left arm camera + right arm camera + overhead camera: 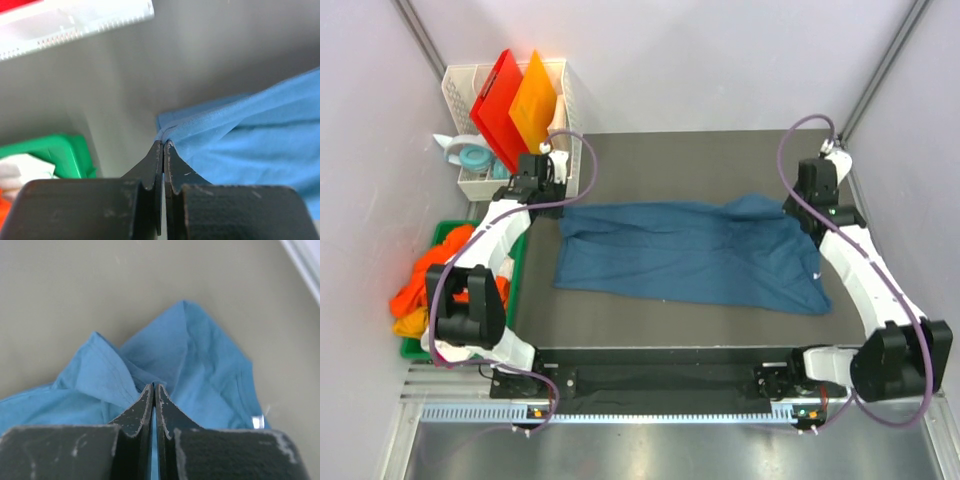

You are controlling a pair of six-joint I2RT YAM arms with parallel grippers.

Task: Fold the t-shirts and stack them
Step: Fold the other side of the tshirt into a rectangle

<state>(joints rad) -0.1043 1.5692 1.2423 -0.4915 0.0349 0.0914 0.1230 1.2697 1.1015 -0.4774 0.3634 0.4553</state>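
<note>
The dark teal-blue t-shirt [690, 252] lies spread across the dark mat, wrinkled. My left gripper [163, 144] is shut on the t-shirt's far left corner [172, 131], near the basket in the top view [552, 200]. My right gripper [153, 388] is shut on a fold of the t-shirt [165, 355] at its far right side, seen from above [808, 218]. Orange and yellow t-shirts [425, 285] are heaped in the green bin at the left.
A white basket [560, 85] at the back left holds red [498, 95] and orange [533, 100] boards. A tape roll [475, 157] sits in it. The green bin [450, 232] shows in the left wrist view [70, 152]. Walls stand close on both sides.
</note>
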